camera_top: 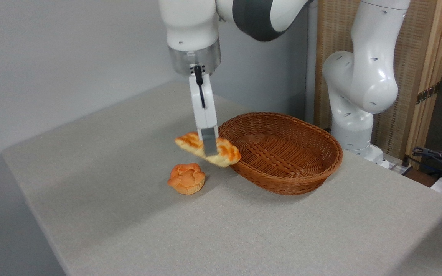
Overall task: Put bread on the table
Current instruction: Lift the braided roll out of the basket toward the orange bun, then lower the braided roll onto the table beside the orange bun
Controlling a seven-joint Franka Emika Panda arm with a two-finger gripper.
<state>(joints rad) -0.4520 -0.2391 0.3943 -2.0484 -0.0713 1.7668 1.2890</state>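
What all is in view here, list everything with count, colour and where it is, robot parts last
braided loaf: one, golden-orange with pale seams, held in the air just left of the basket, above the table
round bun: one, orange, on the table below the loaf
basket: one, brown wicker, empty, right of centre on the table
table: one, light grey-beige
cables: a few, dark, far right edge
wooden screen: one, tan, behind the arm
arm: one, white
end effector: one, white and grey, closed on the loaf

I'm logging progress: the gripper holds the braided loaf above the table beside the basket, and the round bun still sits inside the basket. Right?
Not quite. The round bun sits on the table, outside the basket, as the camera view shows. The gripper does hold the braided loaf beside the basket.
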